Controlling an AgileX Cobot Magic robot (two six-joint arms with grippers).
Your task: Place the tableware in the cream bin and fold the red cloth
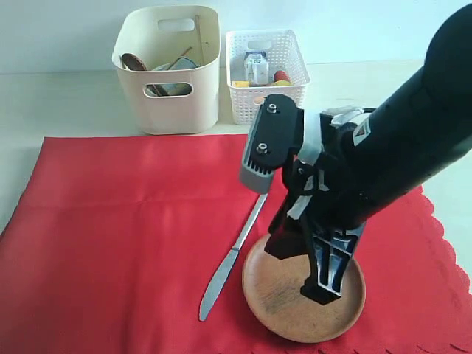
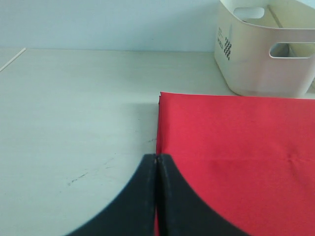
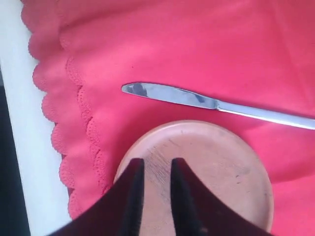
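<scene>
Over the round brown plate (image 3: 221, 167), beside the metal table knife (image 3: 170, 94) on the red cloth (image 3: 197, 39): right gripper (image 3: 156, 164), jaws slightly parted, empty; over the cloth's left edge: left gripper (image 2: 156, 158), jaws clenched.

exterior looks down, seemingly from the robot's side; close wrist views share its red cloth (image 1: 110, 236).

My right fingers (image 3: 132, 196) are smooth, matt black plastic; the round brown plate (image 3: 221, 172) looks like matt wood with a scuffed, streaky patch, and the metal table knife (image 3: 172, 95) has a blade polished to a mirror shine. The red cloth (image 1: 110, 243) is smooth fabric with a faint sheen and soft creases. The cream bin (image 1: 169, 110) is smooth, slightly glossy plastic, the white lattice basket (image 1: 284, 99) is plastic too, and the pale tabletop (image 2: 74, 108) is matt with faint scratches.
</scene>
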